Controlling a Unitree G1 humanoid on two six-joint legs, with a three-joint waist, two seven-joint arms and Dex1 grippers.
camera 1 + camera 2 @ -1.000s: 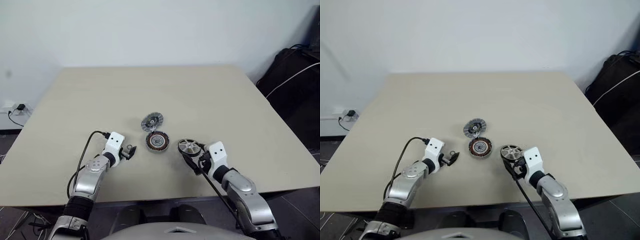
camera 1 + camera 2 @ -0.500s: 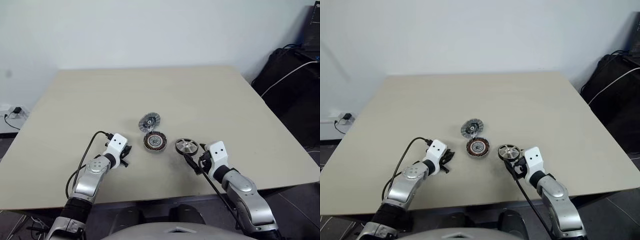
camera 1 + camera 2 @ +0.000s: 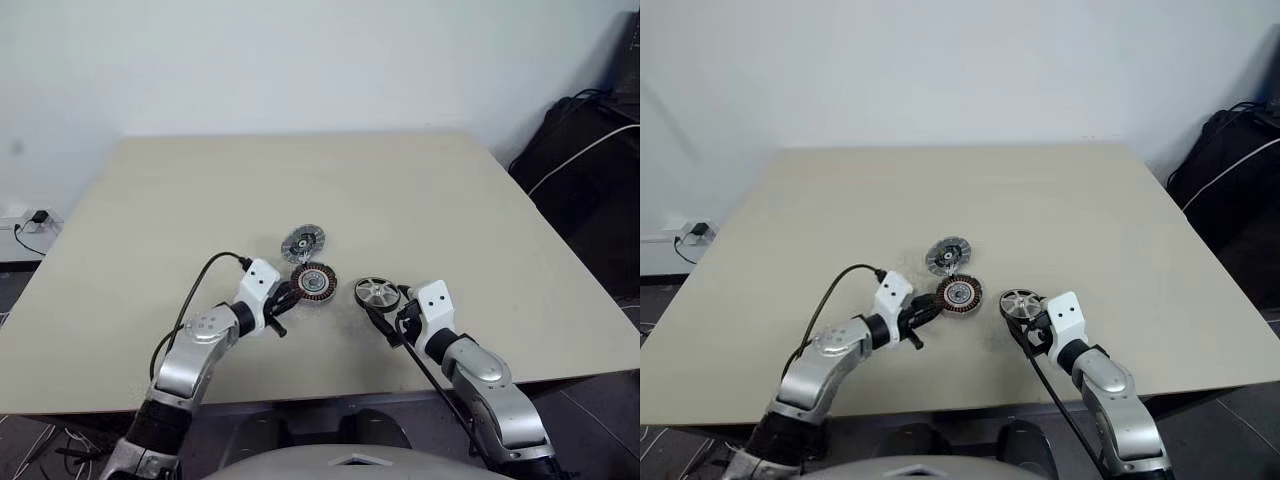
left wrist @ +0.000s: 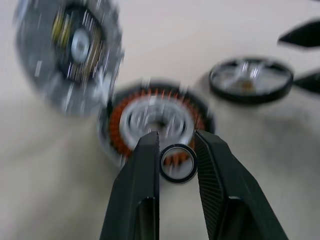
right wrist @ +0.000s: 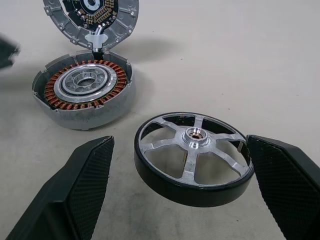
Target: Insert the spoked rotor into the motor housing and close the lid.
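1. Nothing is assembled yet, as I judge it: the spoked rotor [image 5: 194, 156], a shiny silver wheel with spokes, a small hub and a black rim, lies flat on the beige wooden table [image 3: 400, 190] at centre-right of the head view, apart from the housing.
2. The motor housing [image 5: 84, 92], a round grey can with a ring of copper-brown windings round a pale metal centre, sits open at the middle of the head view. Its well holds nothing but its own windings and core.
3. The lid [image 3: 303, 242], a flat grey disc with radial marks, lies just above the housing in the head view, close against its rim, so closing is also left.
4. The left gripper [image 4: 177, 145] is clamped on a small dark ring washer [image 4: 178, 163], hovering at the housing's left edge.
5. The right gripper [image 5: 180, 190] has its fingers wide apart, one on each side of the rotor, not pressing it.
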